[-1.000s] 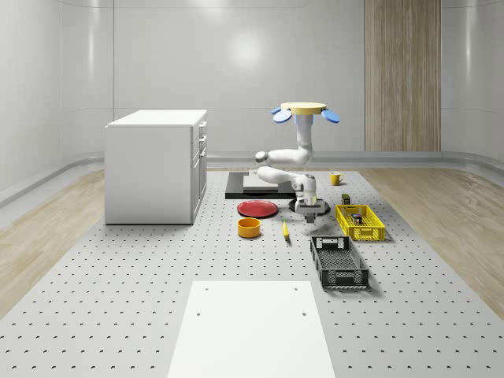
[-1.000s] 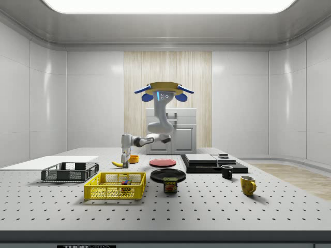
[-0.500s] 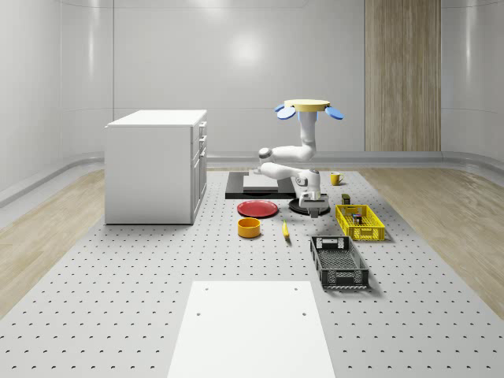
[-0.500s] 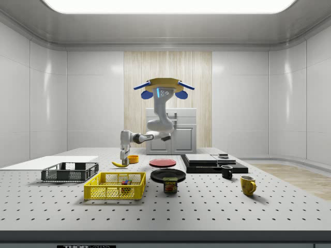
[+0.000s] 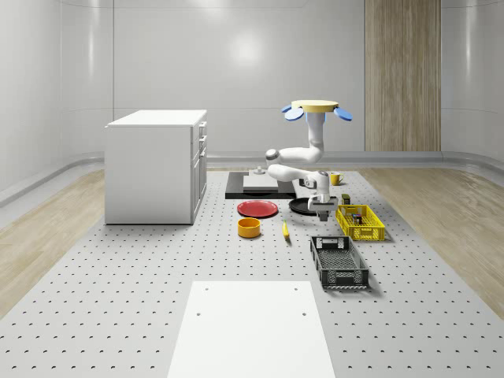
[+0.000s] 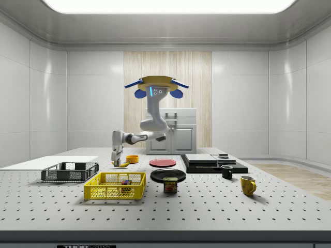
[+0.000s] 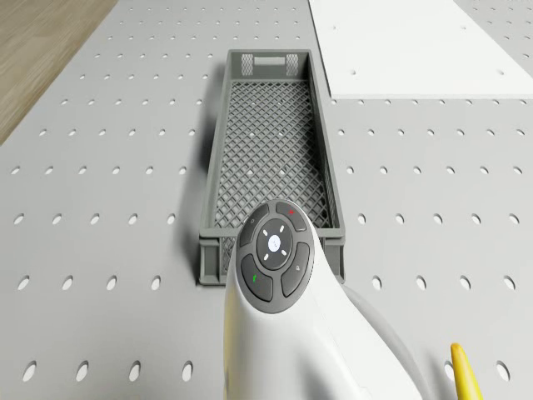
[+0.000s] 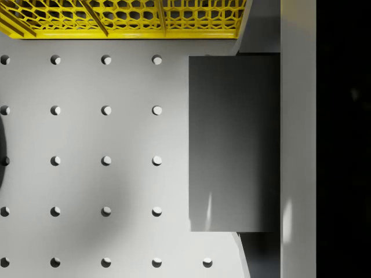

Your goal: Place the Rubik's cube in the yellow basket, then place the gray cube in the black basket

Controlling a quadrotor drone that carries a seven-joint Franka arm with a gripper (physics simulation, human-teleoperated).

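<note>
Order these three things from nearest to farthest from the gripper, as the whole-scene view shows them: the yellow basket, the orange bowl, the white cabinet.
Gripper, hanging under the hovering drone:
1. Yellow basket, just beside the gripper, on the whole-scene view's right.
2. Orange bowl, on the table toward the view's left, past the banana.
3. White cabinet, far off at the view's left.

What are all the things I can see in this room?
White cabinet: one, whole-scene view's left.
Yellow mesh basket: one, holds a multicoloured Rubik's cube.
Black mesh basket: one, near the yellow one.
Gray cube: one, in the tool.
Red plate: one.
Black plate: one.
Orange bowl: one.
Yellow banana: one.
Spam can: one.
Mugs: one black, one yellow.
Drone: hovers above the table.
Tool: over the table, beside the yellow basket.
</note>
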